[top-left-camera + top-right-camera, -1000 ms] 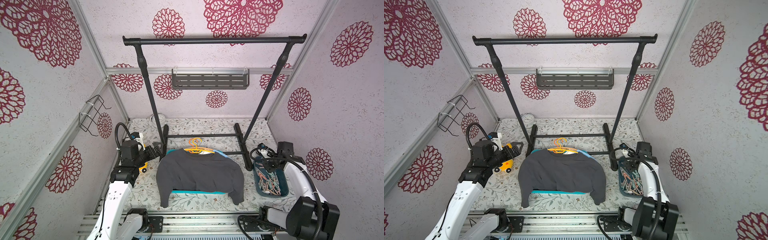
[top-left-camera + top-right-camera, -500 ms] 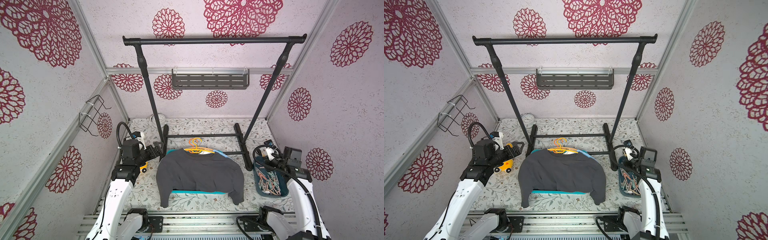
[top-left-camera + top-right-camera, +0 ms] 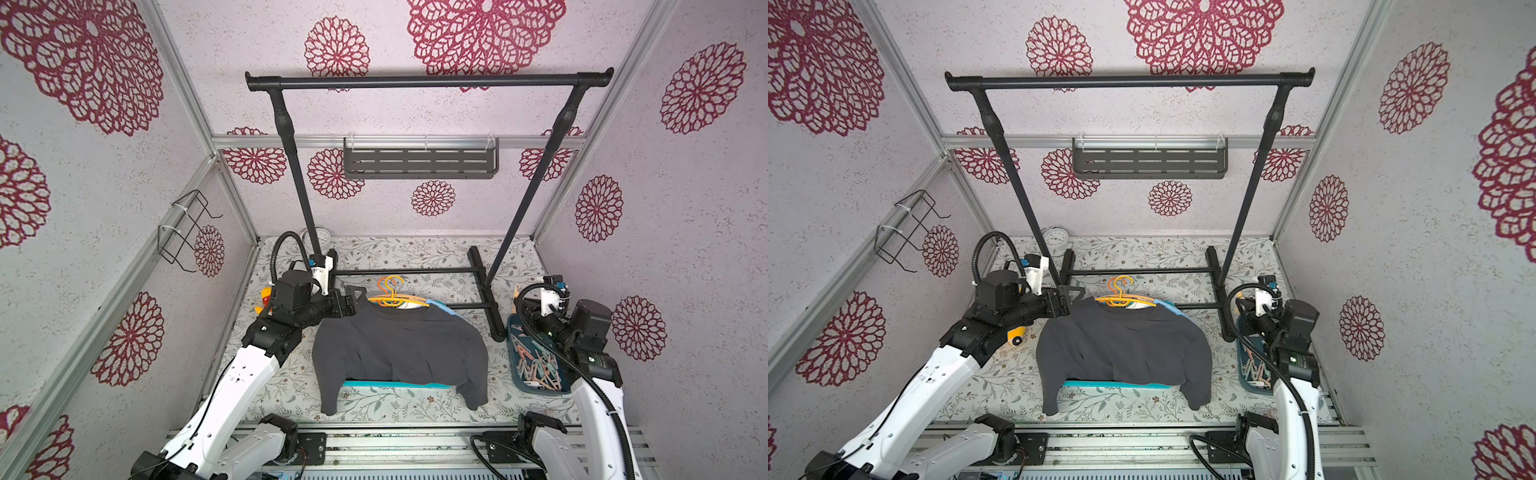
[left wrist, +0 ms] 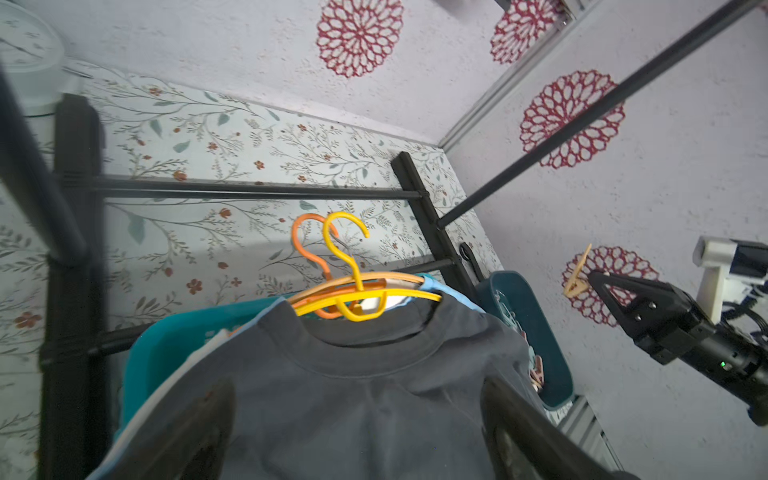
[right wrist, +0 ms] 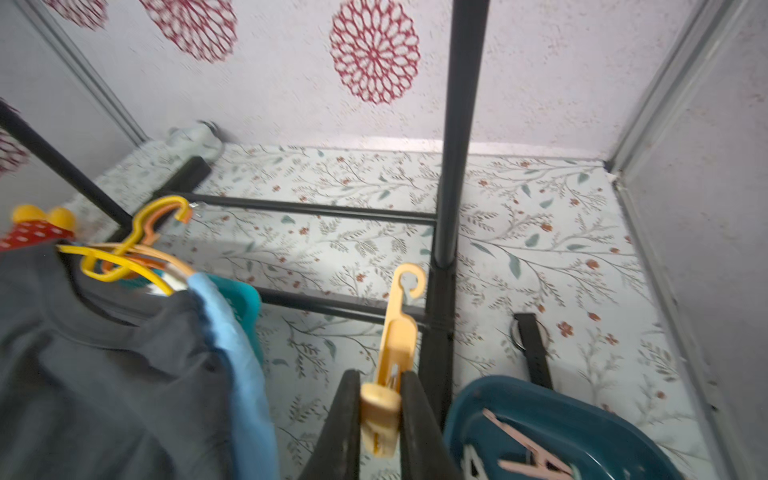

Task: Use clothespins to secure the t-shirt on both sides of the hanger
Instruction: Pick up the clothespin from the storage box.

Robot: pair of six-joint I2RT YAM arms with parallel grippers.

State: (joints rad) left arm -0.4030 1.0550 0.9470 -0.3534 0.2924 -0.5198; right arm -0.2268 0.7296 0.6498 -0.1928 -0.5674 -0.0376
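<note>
The right claw (image 5: 379, 376) pinches 1 pale yellow clothespin (image 5: 395, 332) between narrow jaws. In a top view it sits at the right edge, above the blue bin (image 3: 513, 365) of loose clothespins (image 3: 536, 365). The left claw (image 4: 353, 415) stands wide open over the upper-left shoulder of the dark t-shirt (image 3: 399, 349), which lies mid-frame. 2 hangers (image 3: 392, 297) poke out at its collar.

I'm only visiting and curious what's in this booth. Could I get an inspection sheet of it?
Surface: floral mat, flat.
Job's things: dark t-shirt on yellow hanger, draped over teal basket; clothespins in dark bin.
Clutter: clock, yellow toy, black strap.
Grippers: left gripper open by the t-shirt's shoulder; right gripper shut on a pale yellow clothespin.
Cables: black hose loops over each wrist.
Surroundings: black garment rack, wall shelf, wire holder, flower-patterned walls.
</note>
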